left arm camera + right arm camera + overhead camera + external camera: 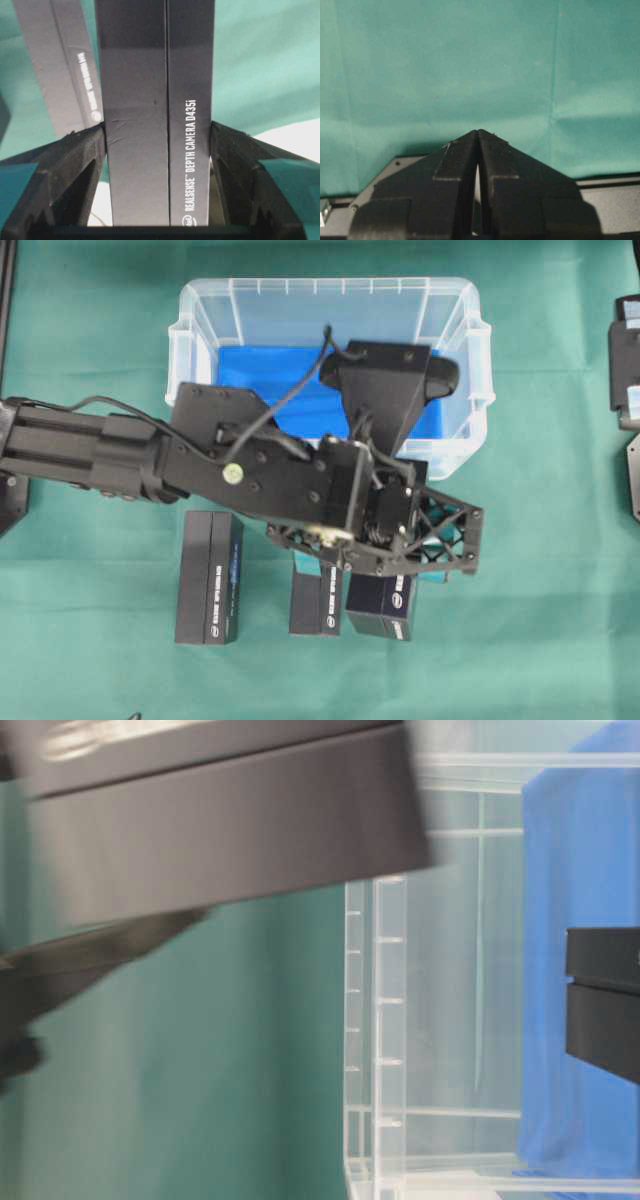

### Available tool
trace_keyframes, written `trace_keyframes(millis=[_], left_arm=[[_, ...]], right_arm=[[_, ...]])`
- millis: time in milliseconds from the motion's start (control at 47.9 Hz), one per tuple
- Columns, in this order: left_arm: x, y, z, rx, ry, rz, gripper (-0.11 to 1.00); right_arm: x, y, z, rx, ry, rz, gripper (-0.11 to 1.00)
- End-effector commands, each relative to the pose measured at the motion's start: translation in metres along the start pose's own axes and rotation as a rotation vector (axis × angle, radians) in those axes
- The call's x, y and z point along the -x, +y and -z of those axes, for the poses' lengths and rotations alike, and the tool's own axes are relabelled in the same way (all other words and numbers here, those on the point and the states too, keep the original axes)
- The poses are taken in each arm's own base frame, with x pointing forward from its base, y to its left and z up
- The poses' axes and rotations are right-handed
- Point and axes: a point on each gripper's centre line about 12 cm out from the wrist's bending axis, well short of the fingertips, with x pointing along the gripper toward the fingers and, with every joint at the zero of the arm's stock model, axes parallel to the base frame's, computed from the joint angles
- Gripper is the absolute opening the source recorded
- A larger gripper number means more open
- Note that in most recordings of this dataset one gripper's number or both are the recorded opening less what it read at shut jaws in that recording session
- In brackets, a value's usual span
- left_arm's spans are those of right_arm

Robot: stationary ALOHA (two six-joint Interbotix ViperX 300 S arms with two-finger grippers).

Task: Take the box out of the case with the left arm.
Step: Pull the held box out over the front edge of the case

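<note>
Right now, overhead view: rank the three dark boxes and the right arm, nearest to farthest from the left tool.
From the left tool:
1. the held box, between its fingers.
2. the middle box, on the cloth just left of the held one.
3. the left box, further left on the cloth.
4. the right arm, at the far right edge.
</note>
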Motion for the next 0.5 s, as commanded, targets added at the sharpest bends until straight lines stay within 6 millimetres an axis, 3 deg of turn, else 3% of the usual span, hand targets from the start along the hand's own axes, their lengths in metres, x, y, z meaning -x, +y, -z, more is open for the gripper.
trace_keyframes(millis=[0,292,480], left_arm=[[0.028,0.003,0.002,0.011,0.003,0.095,0.60],[-0.038,0.018,0.018,0.030,0.016,0.078,0.60],[-0.070,0.025,0.020,0.043,0.016,0.086,0.60]], right_arm=[[0.004,0.000,-0.002,-0.002,-0.015,-0.004,0.03],[0.004,0.000,-0.002,-0.002,-0.015,-0.005,0.03],[0.004,0.000,-0.001,-0.002,-0.013,-0.005,0.03]])
